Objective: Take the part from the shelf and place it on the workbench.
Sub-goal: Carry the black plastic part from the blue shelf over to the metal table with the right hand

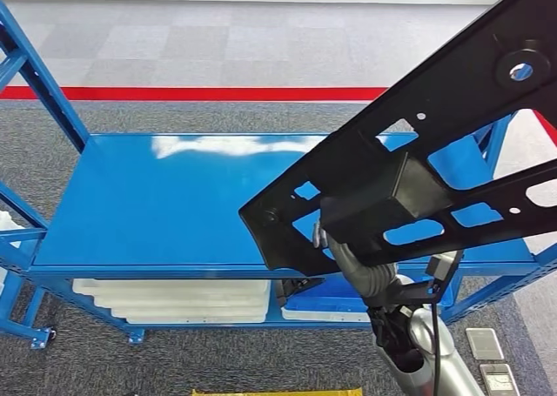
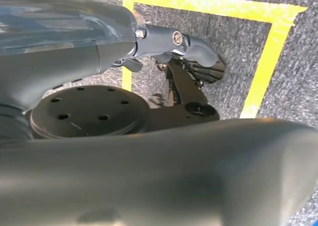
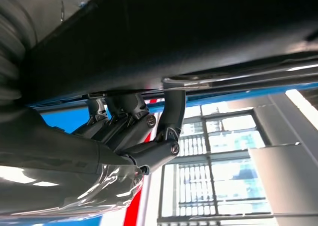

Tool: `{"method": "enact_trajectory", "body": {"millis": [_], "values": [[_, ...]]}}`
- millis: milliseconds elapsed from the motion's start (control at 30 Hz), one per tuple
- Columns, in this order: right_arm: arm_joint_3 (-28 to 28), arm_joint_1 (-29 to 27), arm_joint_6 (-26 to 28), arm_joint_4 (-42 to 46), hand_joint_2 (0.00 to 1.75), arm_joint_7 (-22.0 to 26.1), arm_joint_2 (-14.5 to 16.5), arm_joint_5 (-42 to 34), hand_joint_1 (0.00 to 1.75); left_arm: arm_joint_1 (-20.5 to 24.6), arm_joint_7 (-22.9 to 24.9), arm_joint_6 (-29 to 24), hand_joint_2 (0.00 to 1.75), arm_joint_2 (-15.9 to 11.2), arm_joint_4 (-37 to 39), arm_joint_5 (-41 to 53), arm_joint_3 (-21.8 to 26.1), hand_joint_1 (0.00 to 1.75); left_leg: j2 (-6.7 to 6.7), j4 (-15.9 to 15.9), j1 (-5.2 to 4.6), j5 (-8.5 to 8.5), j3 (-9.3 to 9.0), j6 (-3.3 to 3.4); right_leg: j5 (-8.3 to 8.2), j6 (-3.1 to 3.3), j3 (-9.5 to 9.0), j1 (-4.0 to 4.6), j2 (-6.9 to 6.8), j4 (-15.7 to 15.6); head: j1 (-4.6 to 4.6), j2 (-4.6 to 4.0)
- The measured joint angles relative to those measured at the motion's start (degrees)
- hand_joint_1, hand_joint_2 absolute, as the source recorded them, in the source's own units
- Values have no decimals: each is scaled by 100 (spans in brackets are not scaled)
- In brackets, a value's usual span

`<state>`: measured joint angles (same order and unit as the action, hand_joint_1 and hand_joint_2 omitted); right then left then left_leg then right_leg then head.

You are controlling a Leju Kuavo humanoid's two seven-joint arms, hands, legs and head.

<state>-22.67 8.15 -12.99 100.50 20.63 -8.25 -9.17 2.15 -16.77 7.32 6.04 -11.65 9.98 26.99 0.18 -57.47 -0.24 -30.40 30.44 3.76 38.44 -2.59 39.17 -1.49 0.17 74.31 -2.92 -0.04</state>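
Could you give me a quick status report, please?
Right hand grips long black perforated metal part, lifted above blue metal shelf. Left hand holds nothing. No obstruction seen.

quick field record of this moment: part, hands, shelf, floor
part: long black metal bracket with cut-out holes, lifted clear above the shelf top, tilted
right hand: right hand grips the bracket from underneath
left hand: left hand hangs over the floor, fingers curled in, holding nothing
shelf: blue metal shelf, white trays on the lower level
floor: grey carpet, red line, yellow tape
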Motion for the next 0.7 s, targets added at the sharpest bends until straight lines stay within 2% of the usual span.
{"method": "enact_trajectory", "body": {"millis": [33, 67, 100, 167, 200, 300, 333, 367, 467, 500, 533, 567, 633, 667, 700], "values": [[8, -37, 12, 1, 175, 3, -15, 22, 175, -3, 3, 9, 175, 8, 0, 4, 0, 0, 0, -8, 5, -3, 2, -4, -59, -10, 1, -4, -2, 45, 1, -1], [16, -63, 26, 2, 175, 5, -25, 40, 175, -3, 7, 19, 175, 15, 0, 10, 0, 0, -1, -20, 13, -9, 2, -14, -223, -23, -101, -10, -5, -140, 1, -1], [24, -77, 38, 3, 175, 7, -32, 60, 175, -1, 9, 30, 175, 22, 0, 15, 0, 0, -2, -42, 20, -24, 5, -37, -440, -36, -289, -20, -10, -520, 1, -1], [34, -96, 55, 10, 175, 8, -42, 92, 175, 6, 14, 46, 175, 33, 0, 23, 0, 0, -6, -110, 12, -60, 39, -104, -707, -25, -618, -17, -15, -1190, -1, 0], [37, -113, 57, 17, 175, 6, -46, 106, 175, 8, 20, 50, 175, 35, 0, 25, 0, 0, -9, -141, 3, -69, 57, -138, -745, -4, -692, -12, -14, -1363, -1, 0], [39, -157, 57, 41, 175, 7, -63, 162, 175, 9, 42, 54, 175, 35, 0, 31, 0, 0, -18, -183, 1, -72, 97, -215, -734, 88, -662, -7, -11, -1410, -4, 0], [39, -161, 57, 48, 175, 9, -68, 180, 175, 11, 47, 55, 175, 34, 0, 31, 0, 0, -20, -236, 9, -143, 122, -248, -747, 128, -641, -15, -17, -1417, -5, 0], [39, -164, 54, 54, 175, 9, -72, 192, 175, 13, 51, 55, 175, 34, 0, 31, 0, 0, -21, -377, 19, -287, 175, -284, -769, 172, -615, -25, -29, -1424, -7, -1], [39, -167, 11, 58, 175, 4, -89, 198, 175, 15, 51, 55, 175, 34, 0, 31, 2, 0, -22, -1334, 53, -926, 499, -367, -845, 275, -502, -15, -66, -1423, -7, -1], [39, -167, -13, 56, 175, 1, -97, 196, 175, 15, 51, 54, 175, 33, 0, 31, 3, 0, -22, -1594, 58, -1032, 566, -373, -871, 288, -462, -6, -75, -1419, -7, 0], [39, -165, -39, 52, 175, -6, -105, 192, 175, 16, 50, 54, 175, 33, 0, 31, 4, 0, -22, -1657, 59, -1021, 537, -367, -899, 291, -425, 4, -82, -1416, -7, 0], [39, -158, -69, 49, 175, -15, -114, 178, 175, 18, 47, 53, 175, 32, 0, 32, 6, 0, -22, -1495, 57, -906, 401, -345, -928, 289, -395, 15, -85, -1414, -7, 0], [39, -125, -145, 42, 175, -37, -129, 121, 175, 34, 37, 51, 175, 16, 0, 36, 13, 0, -26, -706, 33, -572, -86, -255, -983, 276, -355, 32, -87, -1412, -7, 0], [40, -96, -189, 37, 175, -45, -136, 76, 175, 49, 28, 50, 175, 3, 0, 41, 18, 0, -29, -329, 14, -457, -298, -212, -1016, 256, -340, 37, -86, -1414, -7, 0], [40, -63, -233, 26, 175, -50, -140, 25, 175, 66, 17, 48, 175, -10, 0, 47, 22, 0, -32, -81, -10, -397, -425, -181, -1055, 228, -325, 34, -89, -1418, -7, 0]]}}
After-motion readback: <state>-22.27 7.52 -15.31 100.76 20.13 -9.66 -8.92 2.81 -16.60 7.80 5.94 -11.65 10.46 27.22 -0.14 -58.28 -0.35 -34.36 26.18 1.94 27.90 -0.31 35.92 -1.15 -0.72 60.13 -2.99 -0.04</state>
